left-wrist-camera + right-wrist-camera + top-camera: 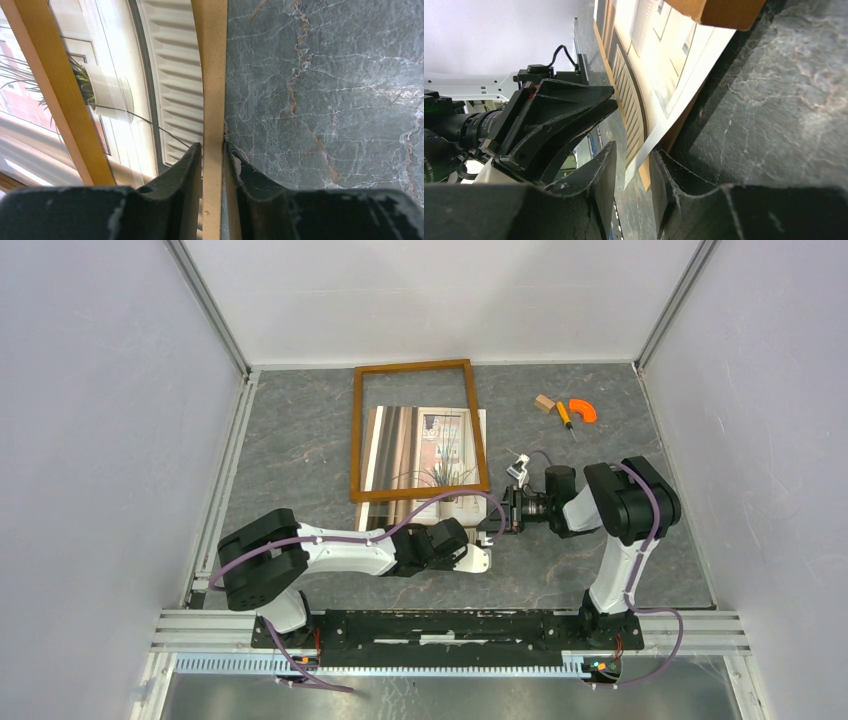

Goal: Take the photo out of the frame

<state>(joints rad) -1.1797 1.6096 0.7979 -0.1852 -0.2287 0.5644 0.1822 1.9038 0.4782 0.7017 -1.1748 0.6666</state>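
Across the upper middle of the top view, the frame (412,367) lies flat on the grey marbled table (300,430). The photo (400,450) lies under it, offset toward the bottom of the picture, so its lower strip and right edge stick out past the wooden border. Both arms reach in at the photo's lower right corner.

In the left wrist view, the left gripper (213,147) is clenched on the thin tan edge of the backing board (214,75), which runs up the middle of that view. The print's radiator and white plant pot lie to its left, with bare table to its right. One bar of the frame crosses the photo diagonally at the left.

In the right wrist view, the right gripper (634,152) has a finger on either side of the corner where the photo's white edge and the brown board come down together. The right-hand finger seems to touch the board, but I cannot tell whether the jaws are clamped.

At the upper right of the top view, a small wooden block (543,402) and an orange curved piece (584,410) lie close together.
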